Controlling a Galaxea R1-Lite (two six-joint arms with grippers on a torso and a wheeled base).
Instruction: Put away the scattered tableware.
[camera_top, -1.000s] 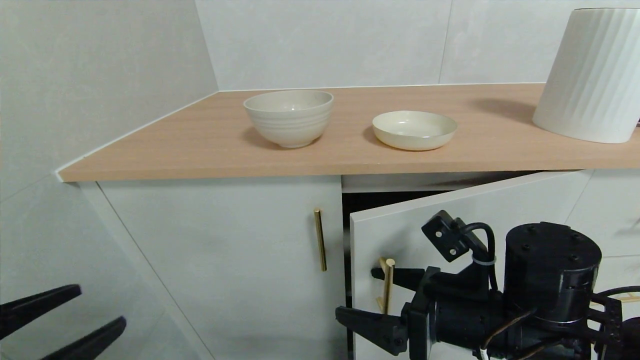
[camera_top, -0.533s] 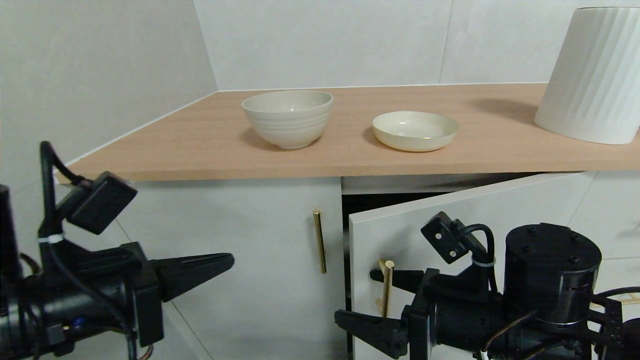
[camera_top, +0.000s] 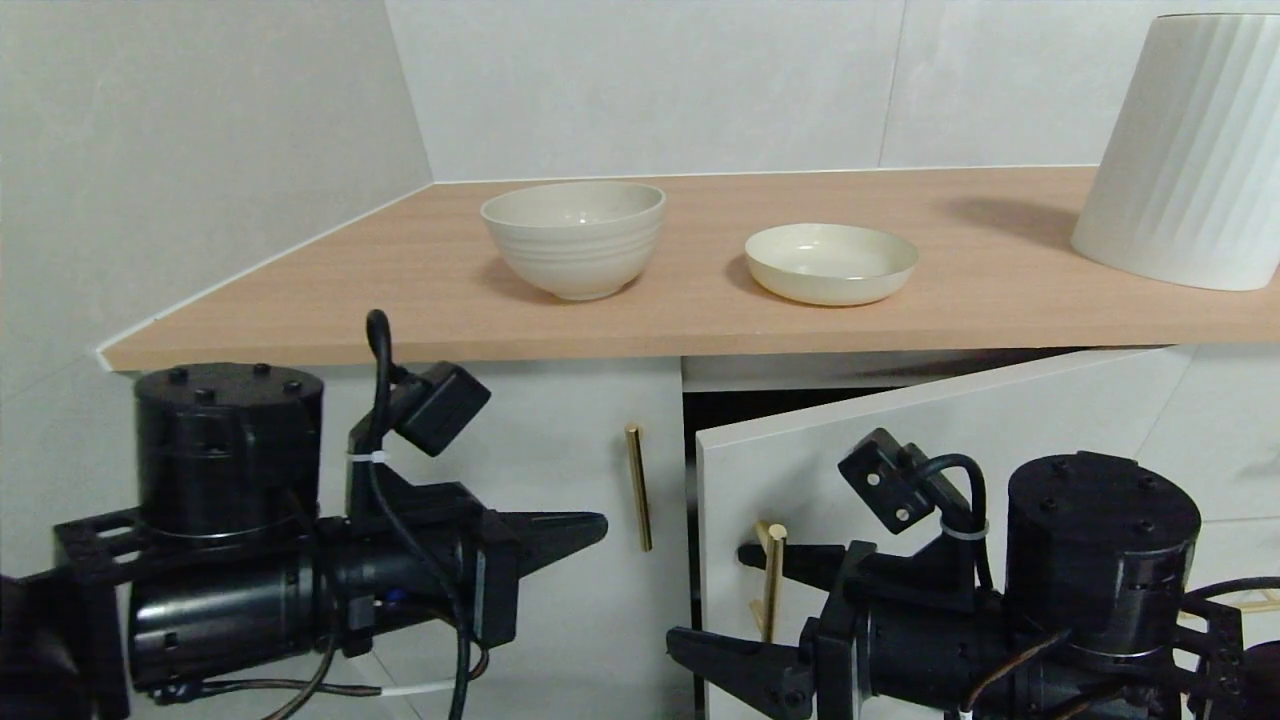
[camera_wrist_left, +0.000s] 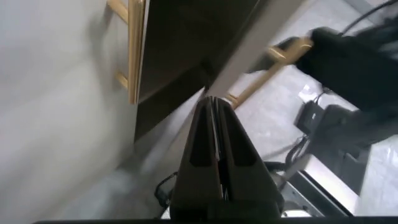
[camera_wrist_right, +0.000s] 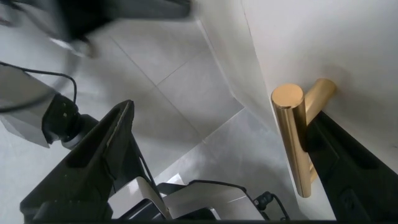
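Two grippers low: right gripper (camera_top: 712, 597) fingers apart astride handle (camera_top: 770, 580), presumably to pull door (camera_top: 900, 440) wider; left gripper (camera_top: 598, 527) fingers together.

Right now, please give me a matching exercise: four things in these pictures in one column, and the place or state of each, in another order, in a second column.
1. deep bowl
2. left gripper
3. right gripper
4. right cabinet door

a. ajar
b. jaws shut
c. on the counter
d. jaws open

Pairs: 1-c, 2-b, 3-d, 4-a
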